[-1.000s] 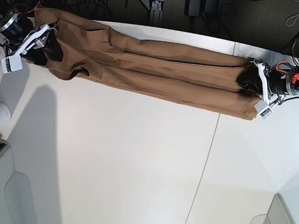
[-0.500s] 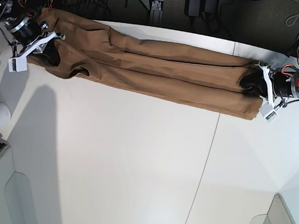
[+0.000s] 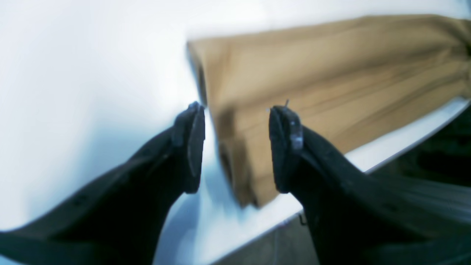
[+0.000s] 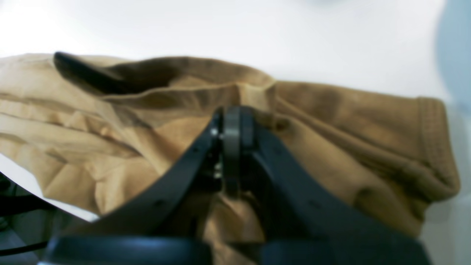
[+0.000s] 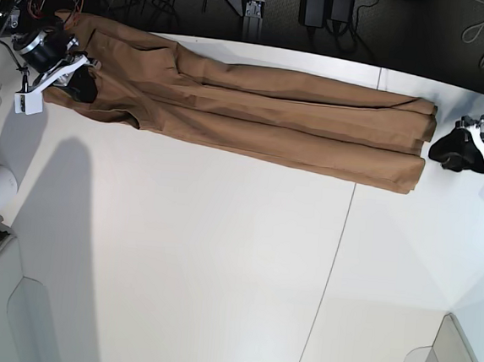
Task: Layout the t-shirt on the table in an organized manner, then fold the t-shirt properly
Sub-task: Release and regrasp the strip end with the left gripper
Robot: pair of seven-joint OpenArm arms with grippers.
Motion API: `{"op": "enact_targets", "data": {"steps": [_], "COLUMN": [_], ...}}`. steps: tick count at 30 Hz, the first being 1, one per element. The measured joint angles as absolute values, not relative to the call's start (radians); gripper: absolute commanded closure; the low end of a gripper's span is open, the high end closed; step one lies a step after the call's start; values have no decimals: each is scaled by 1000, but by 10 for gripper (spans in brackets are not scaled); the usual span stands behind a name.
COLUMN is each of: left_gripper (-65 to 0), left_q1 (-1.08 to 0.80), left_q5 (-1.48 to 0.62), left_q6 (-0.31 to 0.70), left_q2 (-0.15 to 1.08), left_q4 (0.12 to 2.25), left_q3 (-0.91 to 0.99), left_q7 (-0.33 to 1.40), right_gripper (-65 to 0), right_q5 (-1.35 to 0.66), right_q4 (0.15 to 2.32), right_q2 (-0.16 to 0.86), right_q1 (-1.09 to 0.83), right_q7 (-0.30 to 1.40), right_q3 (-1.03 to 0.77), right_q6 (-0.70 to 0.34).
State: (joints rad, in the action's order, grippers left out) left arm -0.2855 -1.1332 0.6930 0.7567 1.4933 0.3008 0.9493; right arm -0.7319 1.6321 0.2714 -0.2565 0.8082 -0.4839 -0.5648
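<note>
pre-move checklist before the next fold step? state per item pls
1. Left gripper off the t-shirt: ok, open, beside the hem end.
2. Right gripper gripping cloth at the collar end: ok, shut on the t-shirt.
3. T-shirt folded into a long narrow strip: ok, layers stacked lengthwise.
4. T-shirt fully on the table: not ok, the collar end near the right gripper overhangs the far edge.
5. Strip flat: cannot tell, cloth looks bunched at the collar end.
</note>
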Motion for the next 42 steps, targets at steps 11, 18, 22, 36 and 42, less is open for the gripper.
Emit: {"op": "enact_targets", "data": {"steps": [11, 18, 22, 36, 42], "left_gripper": [-342, -364, -364, -364, -364], "left_q1": [-382, -379, -376, -305, -304], "left_q5": [-1098, -978, -947, -827, -828], "left_q6": [693, 693, 692, 634, 633], "left_q2": [512, 422, 407, 408, 413], "left_q4": [1492, 1492, 1492, 1491, 1491], "left_q3": [508, 510, 485, 457, 457], "left_q7": [877, 781, 749, 710, 709], "right_gripper": [0, 0, 0, 0, 0], "right_q5": [-733, -734, -747, -748, -748], "right_q4": [1632, 1632, 1632, 1632, 1632], "right_q2": [271, 271, 271, 271, 271], "right_q1": [-247, -246, -246, -246, -246], "right_q7": [816, 838, 838, 854, 854], "right_q3": [-484, -484, -484, -484, -484], "right_q6": [-565, -565, -565, -565, -565]}}
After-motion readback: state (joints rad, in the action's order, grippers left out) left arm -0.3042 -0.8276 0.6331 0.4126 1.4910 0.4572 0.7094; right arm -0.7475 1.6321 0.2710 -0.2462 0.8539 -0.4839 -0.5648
